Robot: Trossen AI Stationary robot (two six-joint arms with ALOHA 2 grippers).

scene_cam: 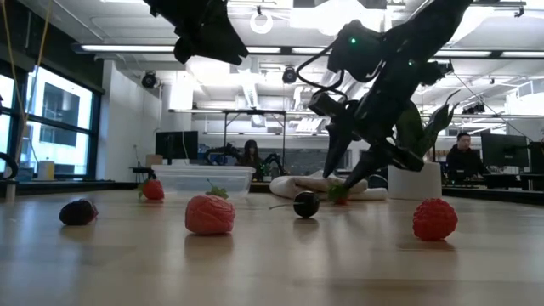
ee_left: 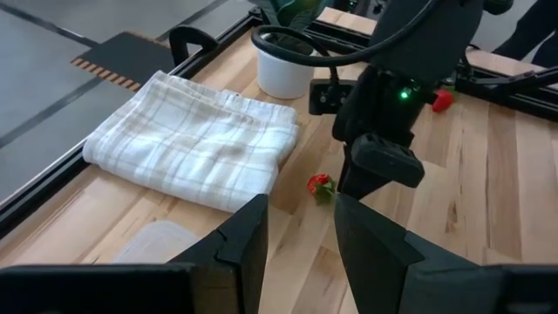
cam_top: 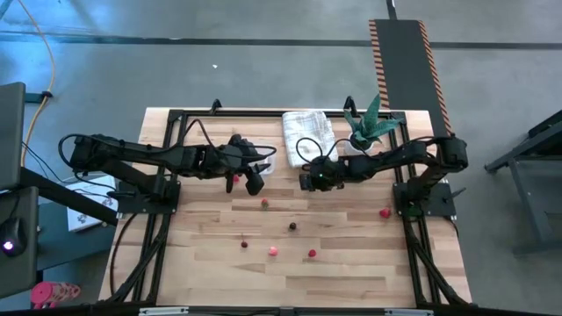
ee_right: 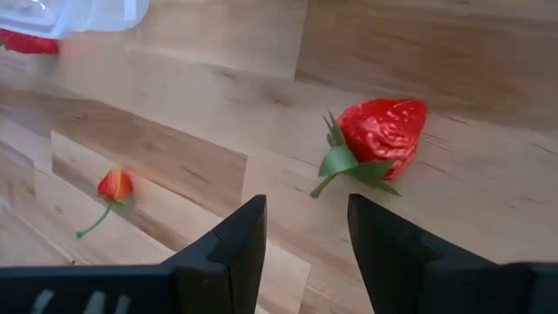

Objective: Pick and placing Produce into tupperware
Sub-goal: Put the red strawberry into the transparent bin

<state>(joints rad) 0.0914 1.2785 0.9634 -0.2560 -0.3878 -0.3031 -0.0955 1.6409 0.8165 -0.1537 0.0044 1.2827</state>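
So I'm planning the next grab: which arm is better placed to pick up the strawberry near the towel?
Probably the right. Its open gripper hangs just short of the strawberry, while the left gripper sits over by the tupperware.

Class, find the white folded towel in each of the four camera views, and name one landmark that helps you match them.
High view: the towel lies at the table's far edge, left of the potted plant.
Low view: a low white heap far back, left of the plant's pot.
Left wrist view: it lies ahead of the left gripper, next to the pot.
Right wrist view: not in it.
Shared landmark: the potted plant.
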